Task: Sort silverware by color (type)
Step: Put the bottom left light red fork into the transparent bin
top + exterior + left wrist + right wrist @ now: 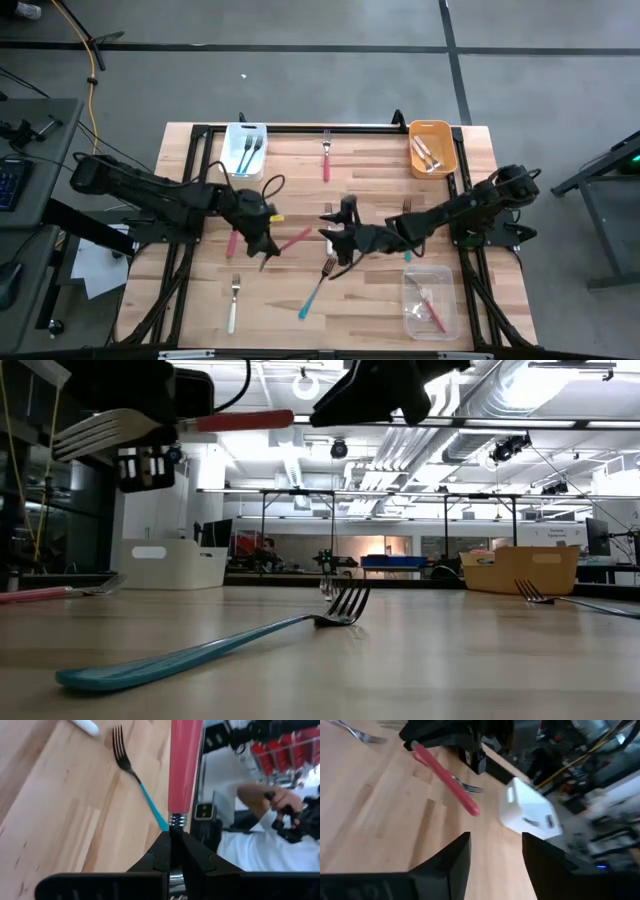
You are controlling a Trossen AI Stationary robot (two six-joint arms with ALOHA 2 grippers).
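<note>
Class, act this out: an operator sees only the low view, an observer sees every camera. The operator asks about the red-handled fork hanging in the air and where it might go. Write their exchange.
Operator: Which arm has the red fork?
Observer: The left gripper; it is shut on the metal neck of the red fork, just below the handle.
Operator: Is the dark shape beside it holding anything?
Observer: No. That is the right gripper; it is open, with nothing between its fingers, and it faces the handle's free end.
Operator: Where are the other red ones?
Observer: At least one lies in the clear bin, on the right arm's side of the table.
</note>
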